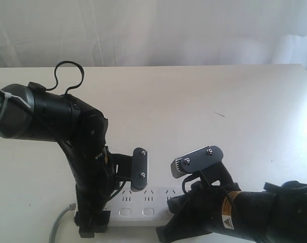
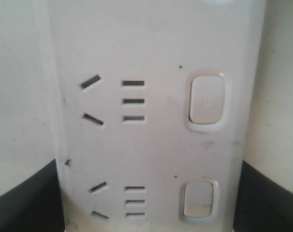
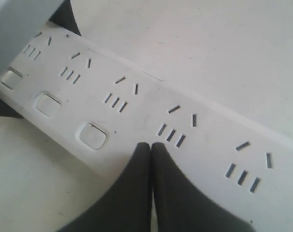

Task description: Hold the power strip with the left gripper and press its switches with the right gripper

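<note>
The white power strip (image 1: 153,201) lies along the near edge of the table. My left gripper (image 2: 146,208) is shut on the power strip, one black finger against each long side. Its wrist camera stands upright at the strip's far edge. Two switches (image 2: 208,102) (image 2: 198,200) show between those fingers. My right gripper (image 3: 151,146) is shut, with nothing between its fingers. Its tips are over the switch row just past the third switch (image 3: 92,136). Whether they touch the strip (image 3: 137,96) I cannot tell. The right arm's grey wrist camera (image 1: 196,161) shows above the strip.
The grey cord (image 1: 60,225) leaves the strip's left end toward the table's front. The beige table (image 1: 204,101) stretches back to a white curtain (image 1: 153,30). The right arm (image 1: 244,212) covers the strip's right half.
</note>
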### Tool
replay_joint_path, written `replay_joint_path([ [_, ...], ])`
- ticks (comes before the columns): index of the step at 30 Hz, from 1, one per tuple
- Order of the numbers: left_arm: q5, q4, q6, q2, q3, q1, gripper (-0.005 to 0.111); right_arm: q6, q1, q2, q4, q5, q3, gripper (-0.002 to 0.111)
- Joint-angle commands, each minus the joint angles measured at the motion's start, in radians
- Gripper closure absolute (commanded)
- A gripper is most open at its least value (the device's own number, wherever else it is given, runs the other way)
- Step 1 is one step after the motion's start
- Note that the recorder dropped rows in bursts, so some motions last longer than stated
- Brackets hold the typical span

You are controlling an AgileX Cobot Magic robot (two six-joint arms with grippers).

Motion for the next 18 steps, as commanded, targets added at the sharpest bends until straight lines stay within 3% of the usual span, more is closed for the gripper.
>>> replay_joint_path([
  [1, 0.028, -0.012, -0.040, 0.049, 0.033, 0.002, 0.107, -0.014, 0.000, 0.007, 0.000, 0.049, 0.005, 0.108],
  [18, 0.026, -0.011, -0.087, 0.049, 0.033, 0.002, 0.107, -0.011, 0.000, 0.090, 0.000, -0.006, 0.005, 0.108],
])
